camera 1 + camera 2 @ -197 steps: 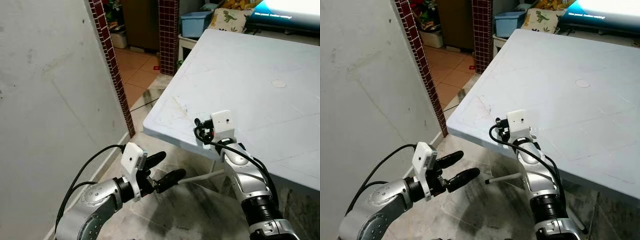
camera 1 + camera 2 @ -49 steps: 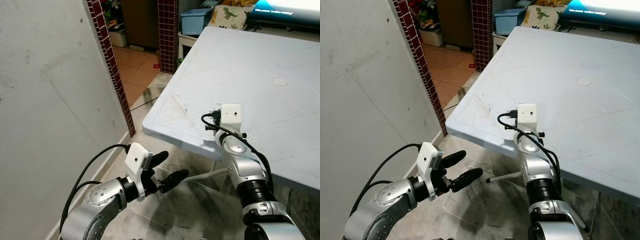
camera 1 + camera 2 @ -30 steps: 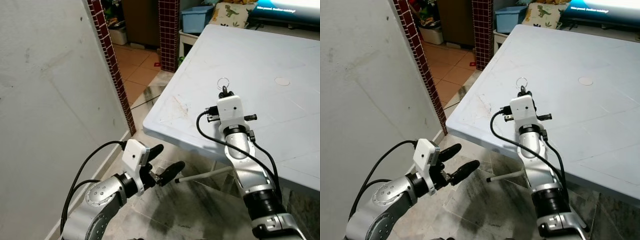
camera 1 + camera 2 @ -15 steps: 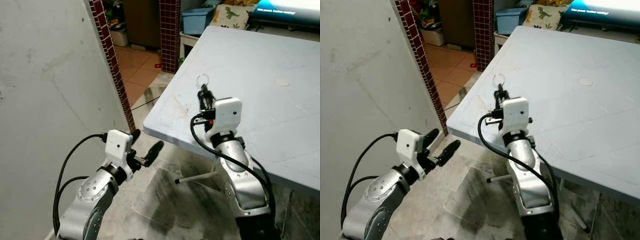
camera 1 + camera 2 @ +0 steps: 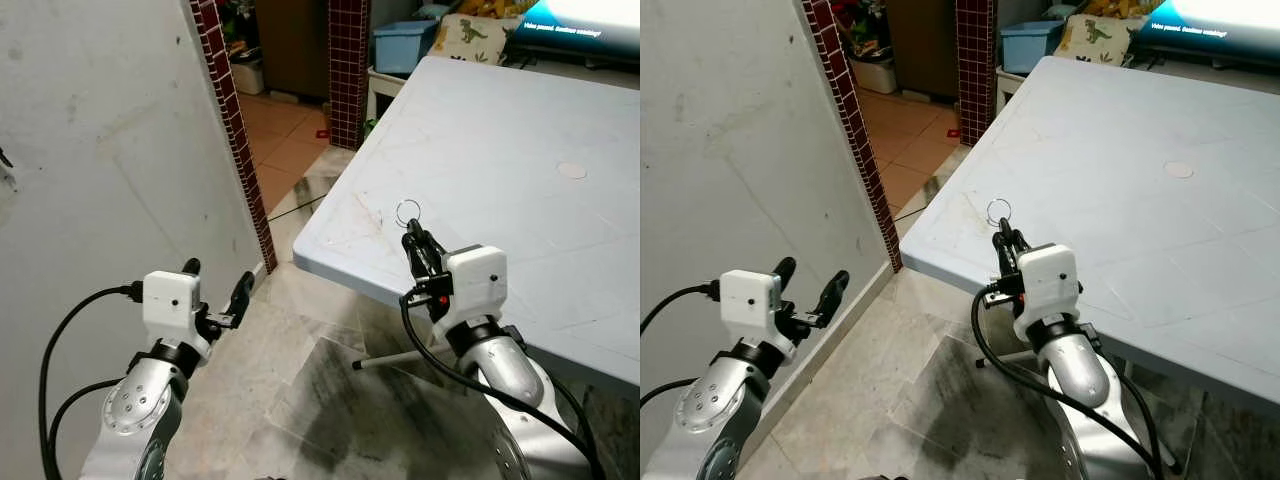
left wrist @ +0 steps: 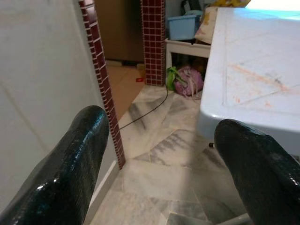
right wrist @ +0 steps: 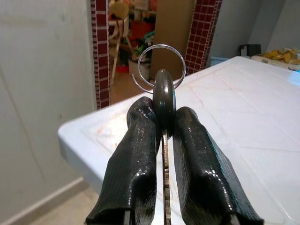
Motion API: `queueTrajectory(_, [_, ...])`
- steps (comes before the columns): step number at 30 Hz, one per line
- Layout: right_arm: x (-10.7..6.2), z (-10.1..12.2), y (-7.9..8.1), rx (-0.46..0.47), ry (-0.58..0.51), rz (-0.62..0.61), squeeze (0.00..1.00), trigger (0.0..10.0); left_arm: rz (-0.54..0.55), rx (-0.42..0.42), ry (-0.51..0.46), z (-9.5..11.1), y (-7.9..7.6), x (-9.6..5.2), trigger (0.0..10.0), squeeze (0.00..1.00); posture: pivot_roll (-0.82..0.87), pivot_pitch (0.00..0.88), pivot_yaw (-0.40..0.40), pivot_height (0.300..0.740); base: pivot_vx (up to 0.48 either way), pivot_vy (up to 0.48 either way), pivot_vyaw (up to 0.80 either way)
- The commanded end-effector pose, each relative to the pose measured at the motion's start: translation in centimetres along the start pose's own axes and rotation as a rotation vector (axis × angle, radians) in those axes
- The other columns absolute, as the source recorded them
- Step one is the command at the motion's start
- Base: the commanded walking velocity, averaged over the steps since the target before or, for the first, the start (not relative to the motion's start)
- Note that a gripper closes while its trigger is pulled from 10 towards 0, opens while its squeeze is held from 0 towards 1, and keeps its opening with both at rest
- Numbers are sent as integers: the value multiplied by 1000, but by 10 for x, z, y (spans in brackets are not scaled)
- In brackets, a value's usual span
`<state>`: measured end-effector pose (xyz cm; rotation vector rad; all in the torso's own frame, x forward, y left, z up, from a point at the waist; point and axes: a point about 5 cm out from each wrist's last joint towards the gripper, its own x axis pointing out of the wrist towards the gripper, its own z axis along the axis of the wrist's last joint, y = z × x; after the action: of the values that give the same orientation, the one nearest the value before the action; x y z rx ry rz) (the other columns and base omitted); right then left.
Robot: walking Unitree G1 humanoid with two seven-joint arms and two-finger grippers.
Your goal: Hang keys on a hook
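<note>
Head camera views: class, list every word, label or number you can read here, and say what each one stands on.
Lit screen at the table's far end: one line of pale text, too small and blurred to read.
Dinosaur-print cloth beside it: a picture, no words.
Right tool, key and key ring: no lettering visible.

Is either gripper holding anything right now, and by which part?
The right gripper holds the key, jaws pinched on its dark head with the key ring standing free above them. The left gripper is open and holds nothing.
</note>
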<state>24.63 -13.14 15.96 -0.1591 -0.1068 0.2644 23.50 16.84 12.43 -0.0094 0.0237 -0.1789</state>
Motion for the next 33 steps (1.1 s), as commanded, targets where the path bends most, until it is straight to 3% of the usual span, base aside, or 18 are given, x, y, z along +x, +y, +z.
queueTrajectory(1, [-2,7,1,-38,-21,18,0,10000,36,34,-16,4,7,-4,10000,0,-38,71,76,740,0,0,0])
queueTrajectory(5, [-3,9,2,-51,-17,37,0,10000,48,36,-2,-1,6,-7,10000,0,-42,71,71,740,0,0,131])
queueTrajectory(13, [-3,6,3,-70,6,55,0,10000,40,19,4,-4,-1,-4,10000,0,-50,69,68,740,0,0,800])
queueTrajectory(20, [-6,-2,5,-32,49,35,0,10000,50,-3,47,-13,0,0,10000,0,-51,64,75,740,0,0,800])
queueTrajectory(26, [-13,-19,-1,21,122,0,0,10000,38,-94,144,-30,1,-2,10000,0,-54,60,75,740,0,0,800])
queueTrajectory(27, [-13,-22,-4,39,136,-14,0,10000,55,-92,218,-41,4,-4,10000,0,-56,53,78,740,0,0,800])
queueTrajectory(30, [-12,-30,-6,56,165,-24,0,10000,63,-180,299,-55,8,-7,10000,0,-50,47,79,740,0,0,800])
queueTrajectory(33, [-12,-37,-3,66,185,-17,0,10000,64,-282,312,-63,11,-8,10000,0,-46,41,78,740,0,0,800])
